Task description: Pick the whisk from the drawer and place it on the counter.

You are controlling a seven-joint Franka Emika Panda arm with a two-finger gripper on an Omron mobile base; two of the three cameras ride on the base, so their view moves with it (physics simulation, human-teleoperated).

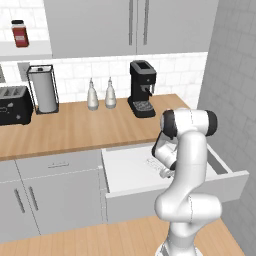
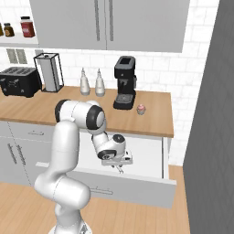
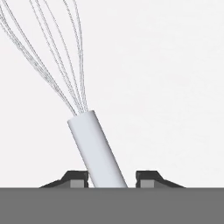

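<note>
Pale-grey metal whisk (image 3: 96,151): plain light handle at lower centre of the hand view, thin silvery wire loops fanning to upper left. Wide shallow drawer (image 1: 130,167): white interior, light grey front. Long wooden counter (image 1: 75,127): light brown, fine grain. Dark two-finger gripper (image 3: 111,179): black tips with grey faces. Black coffee machine (image 1: 142,89), upper centre. Black toaster (image 1: 14,105), left edge. Red jar (image 1: 20,34), black lid, upper left. Backsplash tiles (image 1: 175,70): white, grid pattern.
</note>
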